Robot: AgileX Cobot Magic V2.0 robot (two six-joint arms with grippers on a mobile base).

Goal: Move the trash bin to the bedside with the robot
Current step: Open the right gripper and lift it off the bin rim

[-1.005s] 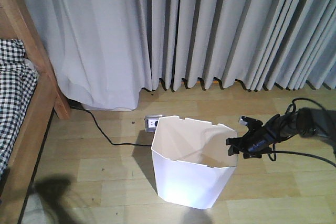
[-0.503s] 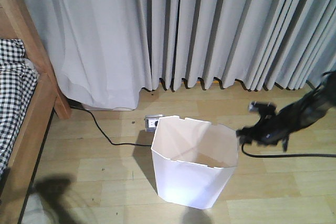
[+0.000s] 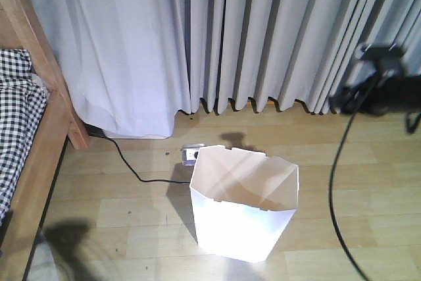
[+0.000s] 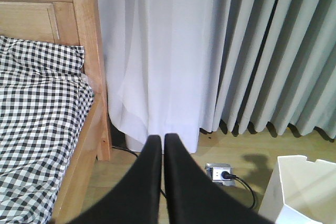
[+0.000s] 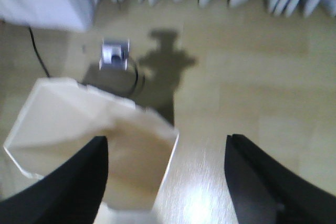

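Upright white trash bin [image 3: 243,212], open-topped

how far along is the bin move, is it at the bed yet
Not yet at the bedside: the trash bin stands upright on the wooden floor, a clear gap right of the bed frame. In hand: nothing. The right gripper is open above the bin; the left gripper is shut, empty. Left: shifting the bin to the bed.
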